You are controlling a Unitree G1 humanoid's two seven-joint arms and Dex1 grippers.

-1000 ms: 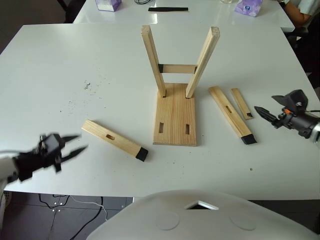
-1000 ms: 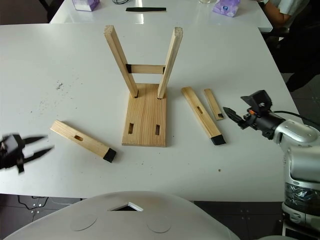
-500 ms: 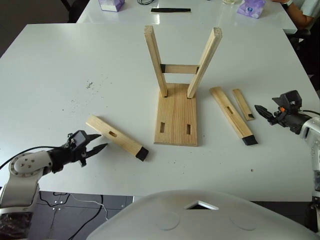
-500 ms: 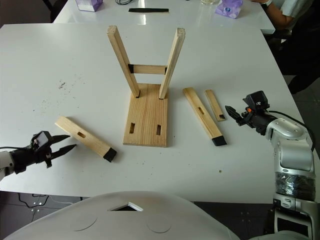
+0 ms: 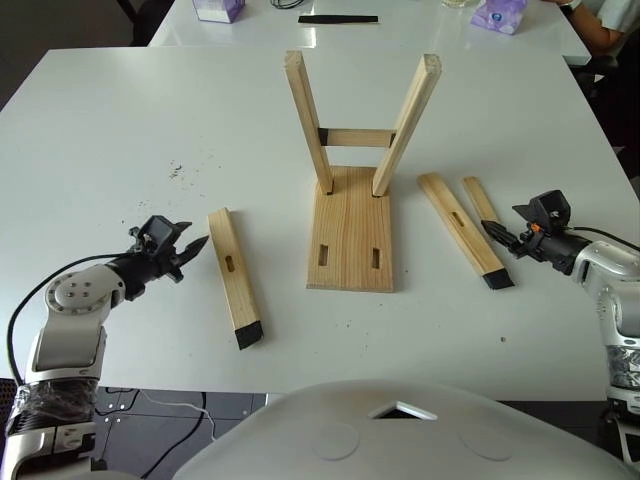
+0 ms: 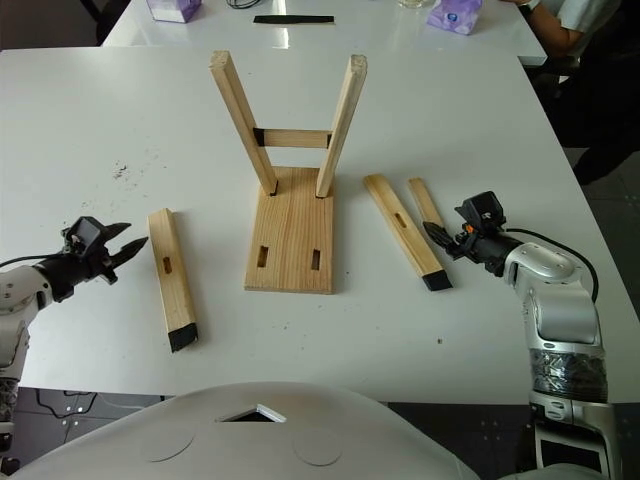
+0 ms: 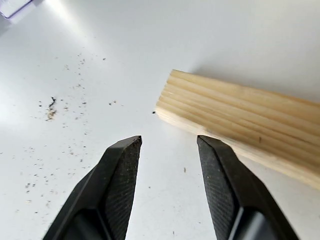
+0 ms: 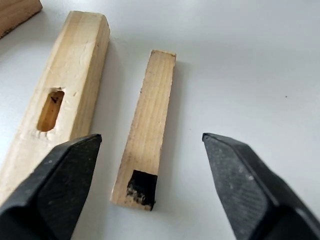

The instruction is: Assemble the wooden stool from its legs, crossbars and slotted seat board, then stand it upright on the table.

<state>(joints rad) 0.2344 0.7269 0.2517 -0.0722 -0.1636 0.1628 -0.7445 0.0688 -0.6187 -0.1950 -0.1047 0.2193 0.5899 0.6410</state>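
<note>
Your white table [image 5: 120,110] carries the seat board [image 5: 350,245] flat at its centre (two joined legs [image 5: 307,120] stand in its far slots). Toward the left edge lies a loose leg [image 5: 234,276] near dark specks [image 5: 177,171]. Toward the right edge, another leg [image 5: 461,232] and a thin crossbar [image 5: 480,200] lie side by side.

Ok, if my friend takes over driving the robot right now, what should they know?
Left claw open, empty, just short of the loose leg's bare end, left of the seat board.
Right claw open, empty, pointing at the loose crossbar's black-marked end; another loose leg lies beside it.
Done: two legs joined by a crossbar stand in the board's far end.
Left: fit both loose legs and the crossbar, then stand the stool upright.
</note>
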